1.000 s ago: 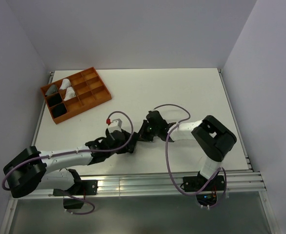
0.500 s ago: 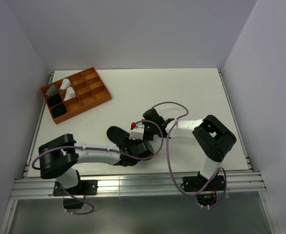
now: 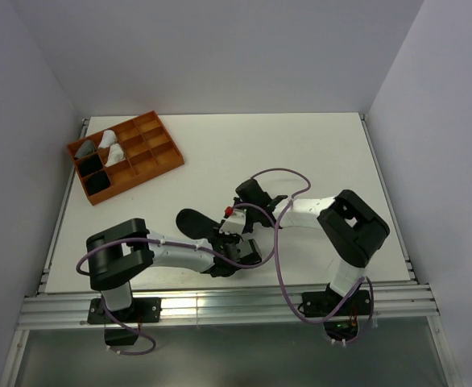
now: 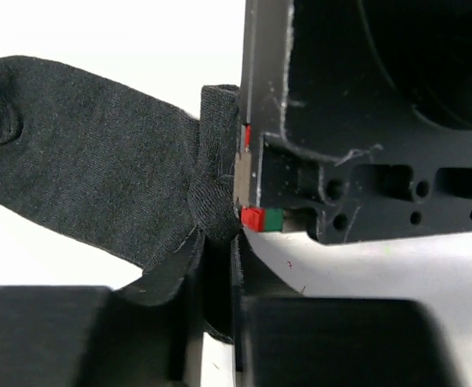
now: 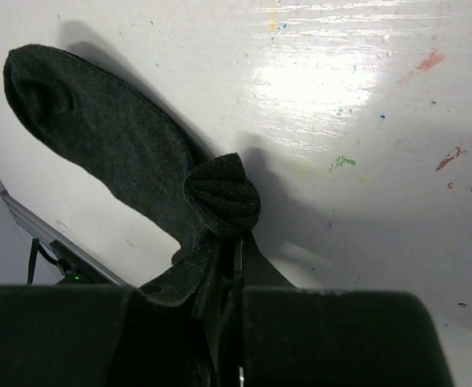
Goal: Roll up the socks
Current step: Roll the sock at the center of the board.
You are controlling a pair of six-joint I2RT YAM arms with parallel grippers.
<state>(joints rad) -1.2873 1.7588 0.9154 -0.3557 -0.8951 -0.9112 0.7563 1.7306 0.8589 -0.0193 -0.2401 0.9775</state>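
Observation:
A black sock (image 3: 194, 220) lies on the white table, its toe end pointing left. Its right end is bunched into a small roll (image 5: 224, 193). My left gripper (image 3: 232, 239) is shut on the sock's edge just below that roll, seen in the left wrist view (image 4: 218, 306). My right gripper (image 3: 241, 216) is shut on the same end of the sock (image 5: 229, 266), pressed close against the left one. The right gripper's black body (image 4: 365, 121) fills the upper right of the left wrist view. The sock's flat part shows in both wrist views (image 4: 83, 185) (image 5: 107, 137).
An orange divided tray (image 3: 173, 161) stands at the back left and holds a grey roll (image 3: 85, 148), two white rolls (image 3: 111, 139) and two black rolls (image 3: 97, 184). The table's front rail (image 3: 220, 305) runs under the bases of both arms.
My left arm has swung in from the far left and its gripper has moved right against the right gripper. The sock's toe end now lies stretched out to the left.

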